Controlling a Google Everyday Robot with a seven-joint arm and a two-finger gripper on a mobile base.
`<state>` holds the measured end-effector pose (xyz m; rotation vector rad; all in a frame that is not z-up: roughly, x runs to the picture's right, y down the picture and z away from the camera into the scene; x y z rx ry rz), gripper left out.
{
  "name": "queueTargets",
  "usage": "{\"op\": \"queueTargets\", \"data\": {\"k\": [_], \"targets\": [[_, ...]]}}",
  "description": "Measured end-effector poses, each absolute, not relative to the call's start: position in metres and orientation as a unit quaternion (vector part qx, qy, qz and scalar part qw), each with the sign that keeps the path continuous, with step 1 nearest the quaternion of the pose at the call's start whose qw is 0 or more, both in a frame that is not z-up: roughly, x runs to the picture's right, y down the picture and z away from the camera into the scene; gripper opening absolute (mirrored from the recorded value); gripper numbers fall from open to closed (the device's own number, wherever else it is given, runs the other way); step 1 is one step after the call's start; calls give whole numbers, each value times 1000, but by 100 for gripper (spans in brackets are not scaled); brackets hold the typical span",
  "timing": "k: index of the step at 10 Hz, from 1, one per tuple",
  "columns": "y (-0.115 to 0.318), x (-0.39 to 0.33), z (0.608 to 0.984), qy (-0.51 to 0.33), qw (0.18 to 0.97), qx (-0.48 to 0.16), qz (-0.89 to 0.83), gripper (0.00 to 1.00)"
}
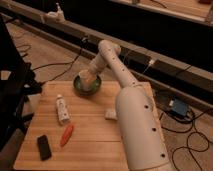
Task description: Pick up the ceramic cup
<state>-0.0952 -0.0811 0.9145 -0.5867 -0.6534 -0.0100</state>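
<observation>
The ceramic cup (86, 78) is a small cream-white round shape sitting in the dark green saucer (88, 88) at the far middle of the wooden table (90, 145). My gripper (90, 75) is at the end of the white arm (135, 120), which reaches over the table from the right. The gripper is down at the cup, right over or against it, and partly hides it.
A white tube-shaped bottle (61, 109) lies left of centre. An orange carrot-like thing (66, 135) and a black flat object (44, 147) lie near the front left. A small white block (110, 115) lies beside the arm. Cables and a blue box (177, 106) are on the floor.
</observation>
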Motion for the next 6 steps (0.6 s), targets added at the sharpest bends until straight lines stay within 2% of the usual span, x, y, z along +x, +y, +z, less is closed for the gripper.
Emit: {"op": "queueTargets", "data": {"k": [3,6], "targets": [[-127,-93,877,-344,912,-224,-2,0],[-133,-92,870,-349,912,-216,0,0]]}}
